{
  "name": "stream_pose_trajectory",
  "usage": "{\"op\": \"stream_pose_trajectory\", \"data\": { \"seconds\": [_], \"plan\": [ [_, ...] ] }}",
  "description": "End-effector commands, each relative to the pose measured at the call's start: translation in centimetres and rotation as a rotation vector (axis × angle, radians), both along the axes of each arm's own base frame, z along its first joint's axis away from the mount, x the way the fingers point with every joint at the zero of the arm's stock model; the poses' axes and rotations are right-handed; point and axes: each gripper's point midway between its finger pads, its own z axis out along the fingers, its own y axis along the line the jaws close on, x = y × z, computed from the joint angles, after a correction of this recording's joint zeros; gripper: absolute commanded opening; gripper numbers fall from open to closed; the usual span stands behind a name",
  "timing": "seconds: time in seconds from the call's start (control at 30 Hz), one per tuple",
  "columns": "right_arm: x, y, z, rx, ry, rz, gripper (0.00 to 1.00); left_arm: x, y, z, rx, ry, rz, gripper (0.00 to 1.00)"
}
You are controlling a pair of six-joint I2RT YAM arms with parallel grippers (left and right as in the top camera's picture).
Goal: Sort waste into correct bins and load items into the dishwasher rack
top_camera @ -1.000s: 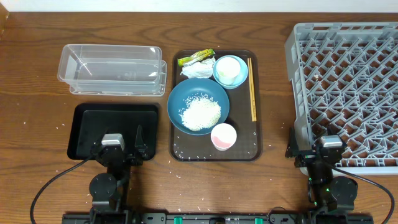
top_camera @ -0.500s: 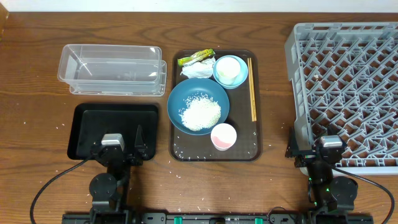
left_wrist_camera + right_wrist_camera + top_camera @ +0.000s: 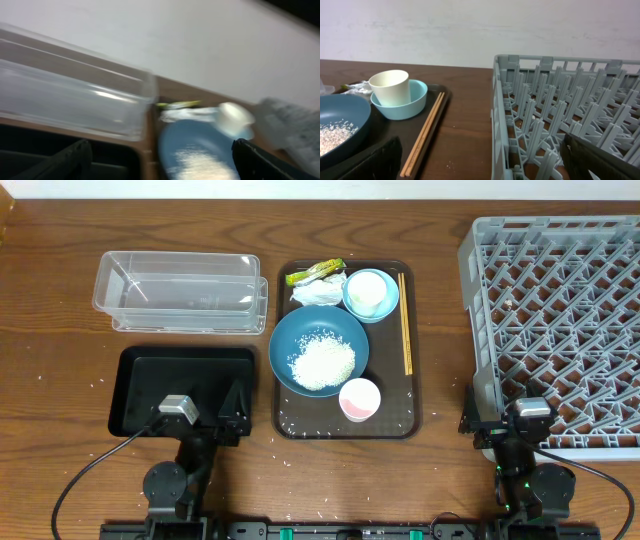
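We see left gripper (image 3: 162, 150), right gripper (image 3: 480, 150) both gaping; grey lattice plastic rack (image 3: 545, 61) corner dead ahead of right one; large dark-blue bowl (image 3: 288, 340) of loose white rice (image 3: 322, 363) ahead-right of left.

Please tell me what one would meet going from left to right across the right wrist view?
dark-blue bowl → light-blue bowl → chopsticks → dishwasher rack
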Motion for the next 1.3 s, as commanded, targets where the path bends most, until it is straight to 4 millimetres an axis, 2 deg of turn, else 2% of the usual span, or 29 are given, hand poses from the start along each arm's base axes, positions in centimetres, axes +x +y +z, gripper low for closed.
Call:
{"op": "stream_pose_trajectory", "data": {
  "seconds": [0.0,0.17,0.33,0.6,0.77,1.0,1.17,1.27],
  "plan": [
    [0.0,-0.3,0.0,-0.007,-0.003,-0.009,0.99,-0.7,-2.6,0.1,-0.159,0.035,-0.149,0.92],
    [0.0,-0.3,0.0,-0.007,-0.003,-0.009,0.99,-0.8,-2.8,0.1,-0.148,0.031,-0.167,0.92],
    [0.0,-0.3,0.0,-0.007,-0.003,-0.009,0.99,-0.8,-2.8,1.1,-0.087,-0.026,-0.171,0.92],
    [0.0,-0.3,0.0,-0.007,-0.003,-0.009,0.99,-1.1,-2.8,5.3,-0.006,-0.086,-0.171,0.92],
    [0.0,-0.3,0.0,-0.007,-0.003,-0.01,0.99,0.1,-2.7,5.2,0.076,0.11,-0.171,0.92],
    [0.0,-0.3,0.0,-0.007,-0.003,-0.01,0.99,3.5,-2.3,4.2,0.156,0.544,-0.192,0.92],
    [0.0,-0.3,0.0,-0.007,-0.003,-0.009,0.99,5.1,-2.4,3.4,0.15,0.821,-0.229,0.92],
    [0.0,-0.3,0.0,-0.007,-0.003,-0.01,0.99,5.6,-3.3,3.3,0.116,0.889,-0.279,0.92]
  ]
}}
